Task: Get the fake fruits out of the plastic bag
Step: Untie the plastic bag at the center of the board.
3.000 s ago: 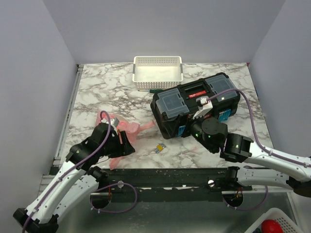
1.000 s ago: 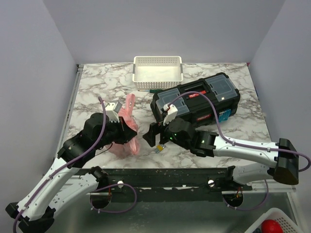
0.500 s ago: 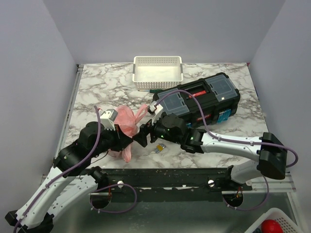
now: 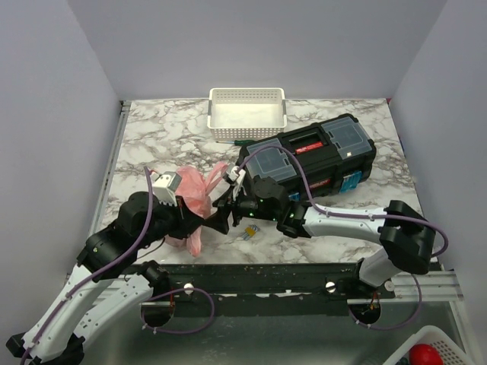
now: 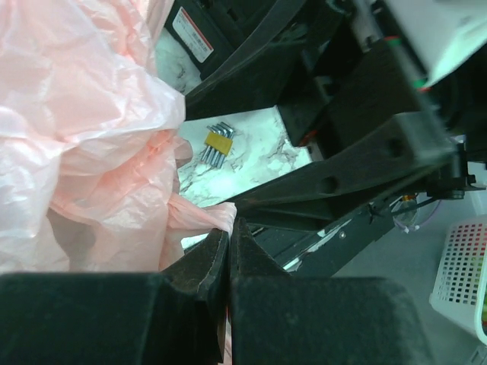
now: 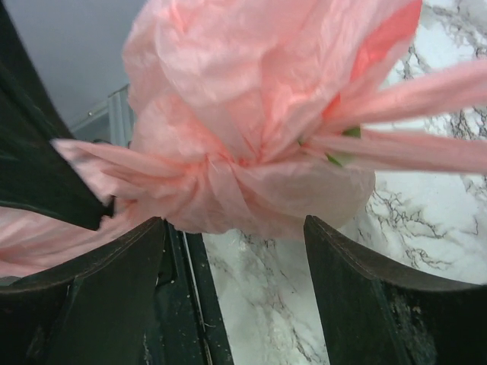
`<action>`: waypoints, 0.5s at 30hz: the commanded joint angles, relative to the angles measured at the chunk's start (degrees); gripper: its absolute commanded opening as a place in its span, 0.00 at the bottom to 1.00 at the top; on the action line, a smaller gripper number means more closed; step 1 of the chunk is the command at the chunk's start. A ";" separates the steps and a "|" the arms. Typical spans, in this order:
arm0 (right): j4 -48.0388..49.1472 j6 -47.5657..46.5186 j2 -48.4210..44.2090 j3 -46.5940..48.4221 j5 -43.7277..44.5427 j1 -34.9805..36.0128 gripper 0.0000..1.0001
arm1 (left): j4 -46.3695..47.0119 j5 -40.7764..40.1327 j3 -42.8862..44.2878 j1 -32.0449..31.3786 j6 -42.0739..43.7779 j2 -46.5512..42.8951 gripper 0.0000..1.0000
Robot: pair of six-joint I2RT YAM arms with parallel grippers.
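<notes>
The pink plastic bag (image 4: pixel 195 192) hangs bunched above the table's near left part, held up by my left gripper (image 4: pixel 199 220). In the left wrist view the left gripper (image 5: pixel 228 237) is shut, with a fold of the plastic bag (image 5: pixel 84 137) pinched between its jaws. My right gripper (image 4: pixel 222 215) has reached in from the right and is just beside the bag. Seen from the right wrist, the right gripper (image 6: pixel 234 224) is open under the knotted bulge of the bag (image 6: pixel 243 114), fingers (image 6: pixel 365 289) apart and not closed on it. The fake fruits are hidden inside the bag.
A black toolbox (image 4: pixel 304 160) stands right of the bag, right behind the right arm. A white perforated basket (image 4: pixel 247 106) sits at the back, a green-handled screwdriver (image 4: pixel 228 141) before it. A small set of hex keys in a yellow holder (image 4: pixel 249 232) lies under the right arm.
The right gripper has swung left from the toolbox up to the bag, its jaws narrowing slightly. The left gripper has pulled the bag up.
</notes>
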 commanded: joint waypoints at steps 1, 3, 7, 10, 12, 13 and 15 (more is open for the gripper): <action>4.69 -2.11 3.07 -0.71 0.78 0.30 0.77 | 0.81 0.46 2.72 0.12 1.71 -0.42 0.00; 5.33 -2.16 4.08 -0.05 3.20 0.36 0.76 | 0.37 0.38 2.78 0.11 1.87 -0.60 0.00; 11.11 -0.72 6.30 0.45 -1.58 -0.05 0.77 | 0.36 0.78 2.60 0.07 1.87 -1.10 0.00; 16.07 0.80 9.07 1.75 -7.59 -0.05 0.76 | 0.71 1.41 2.73 0.11 1.94 -0.92 0.00; 17.90 1.99 10.51 2.56 -8.16 -0.04 0.76 | 0.77 1.76 2.93 0.07 2.28 -0.63 0.00; 18.50 1.94 11.15 3.01 -9.08 0.00 0.76 | 0.77 1.86 3.01 0.11 2.43 -0.54 0.00; 19.06 2.31 11.85 3.96 -9.85 -0.07 0.69 | 0.86 2.20 3.11 0.10 2.66 -0.51 0.00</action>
